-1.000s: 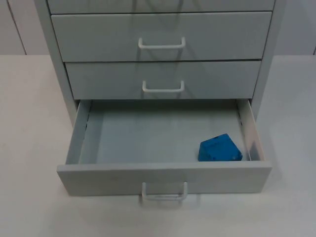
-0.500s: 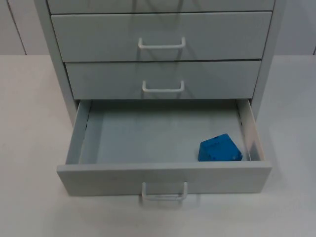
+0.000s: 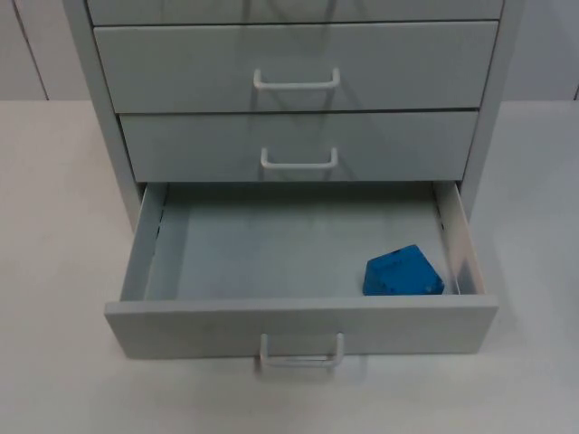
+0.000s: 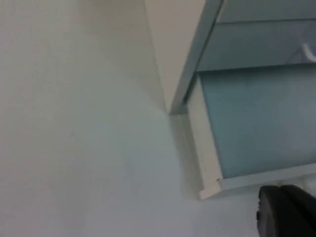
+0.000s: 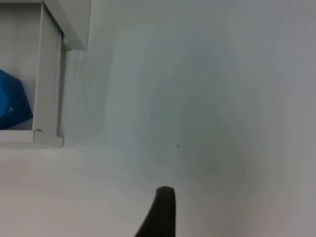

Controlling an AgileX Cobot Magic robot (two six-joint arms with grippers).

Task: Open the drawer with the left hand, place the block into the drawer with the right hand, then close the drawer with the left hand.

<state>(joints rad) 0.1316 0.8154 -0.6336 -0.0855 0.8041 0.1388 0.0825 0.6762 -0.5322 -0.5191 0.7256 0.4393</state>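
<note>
The grey cabinet's bottom drawer (image 3: 181,330) stands pulled out, its white handle (image 3: 301,351) facing the table's front edge. A blue block (image 3: 403,272) lies inside it, at the front right corner near the right wall. My left gripper's black fingertip (image 4: 286,212) hovers over the table just off the drawer's front left corner (image 4: 210,185); this gripper is shut and holds nothing. My right gripper's fingertip (image 5: 162,212) hangs above bare table to the right of the drawer's wall (image 5: 47,84), with the block (image 5: 12,101) beyond that wall. It is open, with nothing between its fingers.
Two closed drawers with white handles (image 3: 297,80) (image 3: 299,161) sit above the open one. The cabinet's side panel (image 4: 173,44) rises beside the left arm. White table top (image 3: 54,235) stretches on both sides of the cabinet and in front of it.
</note>
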